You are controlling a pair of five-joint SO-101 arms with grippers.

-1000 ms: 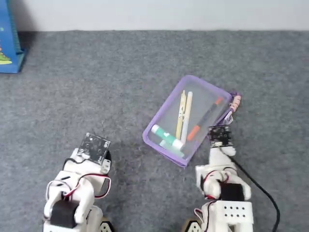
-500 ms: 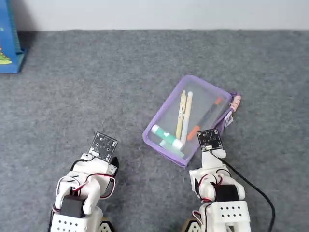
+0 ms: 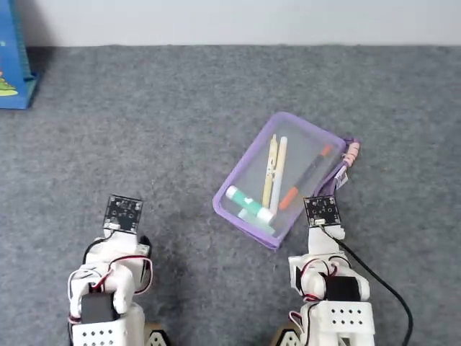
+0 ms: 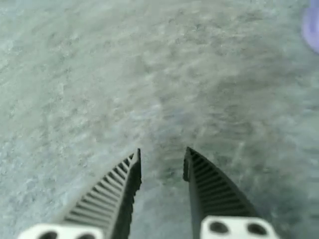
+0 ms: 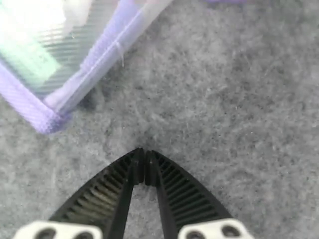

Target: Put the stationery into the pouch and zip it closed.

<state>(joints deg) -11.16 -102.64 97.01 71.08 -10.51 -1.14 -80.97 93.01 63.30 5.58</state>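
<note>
A clear mesh pouch (image 3: 277, 176) with purple edging lies on the grey carpet right of centre. Inside it are two pale pens, a black and orange marker and a green and white glue stick. Its zip pull with pink beads (image 3: 351, 153) sticks out at the far right corner. The pouch's near corner (image 5: 47, 117) shows in the right wrist view. My right gripper (image 5: 144, 160) is shut and empty over bare carpet, just short of that corner. My left gripper (image 4: 160, 162) is open a little over bare carpet, well left of the pouch; a purple edge (image 4: 312, 30) shows far off.
A blue box (image 3: 14, 58) stands at the far left against the white wall. Both arm bases sit at the near edge, the left arm (image 3: 108, 288) and the right arm (image 3: 328, 288). Grey carpet covers the whole surface.
The left arm has pulled back and swung left, away from the pouch. The right arm drew back from the pouch's edge toward its base. The pouch has stayed put.
</note>
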